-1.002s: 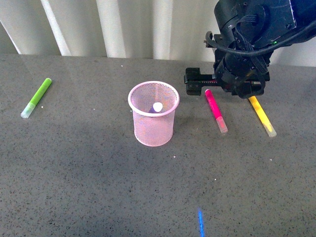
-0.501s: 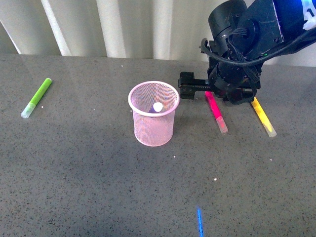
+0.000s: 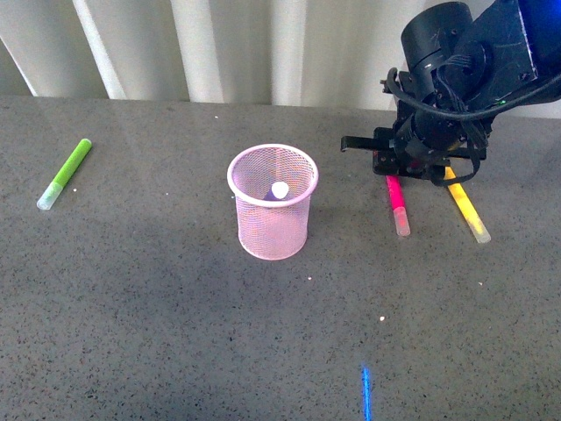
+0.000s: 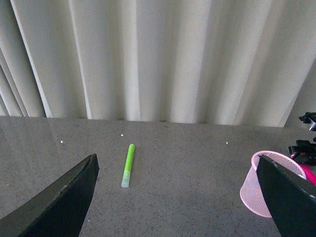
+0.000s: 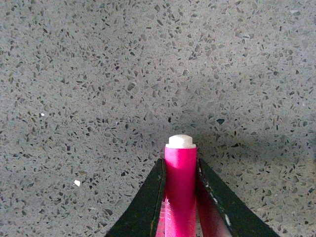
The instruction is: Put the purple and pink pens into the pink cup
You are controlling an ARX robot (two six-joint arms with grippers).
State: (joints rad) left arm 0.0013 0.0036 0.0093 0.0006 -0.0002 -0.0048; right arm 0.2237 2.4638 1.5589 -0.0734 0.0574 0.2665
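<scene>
The pink cup [image 3: 273,230] stood upright on the grey speckled table [image 3: 158,298], a little left of centre in the front view. Only a short blue streak [image 3: 366,390], at the bottom edge right of centre, lay nearer the camera. Inside the cup the purple pen [image 3: 278,190] leaned with its whitish end up, just below the rolled rim.

Right of the cup and apart from it, the pink pen [image 3: 398,203] lay with its cap end toward the camera. The yellow marker [image 3: 466,209] lay just to its right at a slant, not touching it. Whether the pink pen's near end rested on the table or hung just above it could not be told.

The pink pen's far end ran in under the black right gripper [image 3: 394,175] in the upper right of the frame. In the right wrist view its two fingers [image 5: 143,207] pressed against both sides of the pink barrel, clenched on it, and the white-tipped far end stuck out beyond their tips.

Near the left edge of the front view the green marker [image 3: 65,174] lay well apart from the cup.

In the left wrist view the left gripper [image 4: 176,165] was spread wide, one finger in each lower corner, grasping nothing.

A pale curtain [image 3: 228,44] hung behind the table's far edge.
</scene>
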